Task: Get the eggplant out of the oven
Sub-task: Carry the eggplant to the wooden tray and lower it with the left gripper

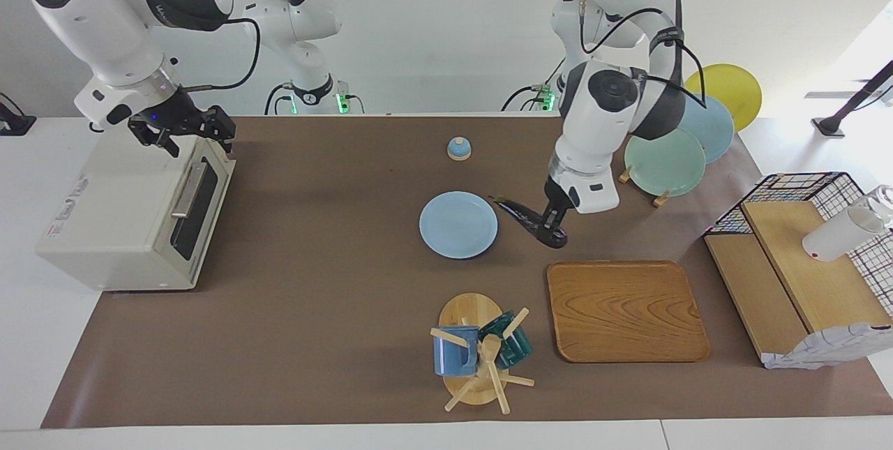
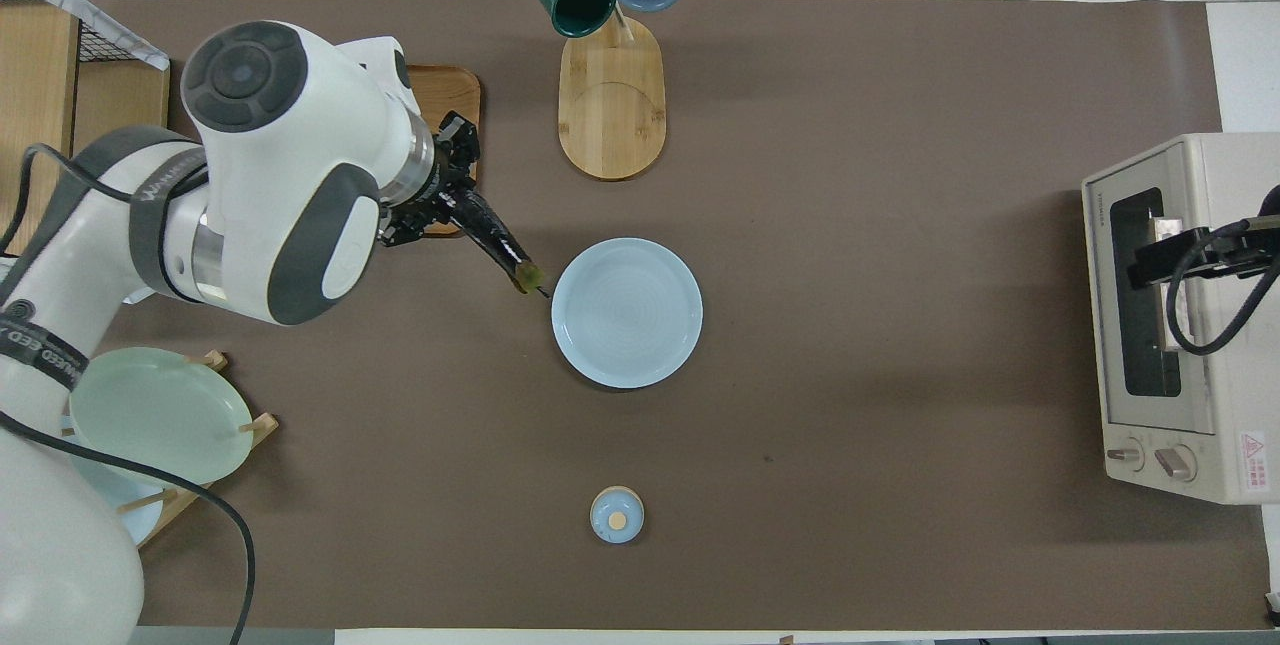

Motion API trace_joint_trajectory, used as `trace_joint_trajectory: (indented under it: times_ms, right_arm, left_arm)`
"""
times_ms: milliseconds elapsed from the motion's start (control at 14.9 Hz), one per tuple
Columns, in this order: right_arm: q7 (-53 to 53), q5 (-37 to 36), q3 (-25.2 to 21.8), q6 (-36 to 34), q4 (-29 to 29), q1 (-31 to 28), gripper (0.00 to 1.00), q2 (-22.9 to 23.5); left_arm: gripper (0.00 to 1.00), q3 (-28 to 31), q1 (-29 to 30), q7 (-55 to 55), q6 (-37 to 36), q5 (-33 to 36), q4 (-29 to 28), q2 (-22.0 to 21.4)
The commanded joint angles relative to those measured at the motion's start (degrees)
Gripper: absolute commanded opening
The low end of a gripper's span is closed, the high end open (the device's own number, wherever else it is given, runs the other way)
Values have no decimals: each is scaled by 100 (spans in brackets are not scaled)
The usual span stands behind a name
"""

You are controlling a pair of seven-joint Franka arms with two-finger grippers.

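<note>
The slender dark purple eggplant (image 1: 524,216) is being pinched by the left end effector (image 1: 556,224) in mid-air, right of centre in the facing view, over the bare brown mat between the round pale-blue plate (image 1: 458,225) and the rectangular wooden tray (image 1: 626,310). It is being held tilted, its thin stem tip pointing toward the plate. The boxy cream-white toaster oven (image 1: 118,216) is sitting at the left edge of the facing view, its door apparently shut, so the removal itself is judged as done and a set-down is being prepared.

For a good set-down, the eggplant should be levelled before lowering, since the grip is sitting at one end and the free end is hanging low. It should be brought down slowly onto a flat spot and released only once it is resting.

The right end effector (image 1: 183,129) is hanging spread and empty over the oven's top front edge, where that arm is waiting.

The contact between the left fingers and the eggplant is being hidden by the arm's wrist in the overhead view. The oven's inside is not being shown through the dark glass. The tray is being partly covered by the left arm from above.
</note>
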Motion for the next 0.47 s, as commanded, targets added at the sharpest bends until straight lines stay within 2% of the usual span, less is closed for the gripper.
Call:
trace_joint_trajectory:
  times_ms: [0,67,201,401]
  right_arm:
    - [25,162,89,-64,-176,-276,100,-140]
    - [69,162,89,-72,-193,-276,100,-148]
    - [113,154,98,-143,-194,-206,100,-245]
    - [122,154,98,-99,-202,-206,100,-245]
  left_arm:
    - [0,-50,616,2435,-67,10,96,90]
    - [0,-59,836,3019,-49,10,105,116]
    - [0,-50,1093,3804,-40,54,367,449]
    - [0,-41,1120,4323,-22,211,999,1212]
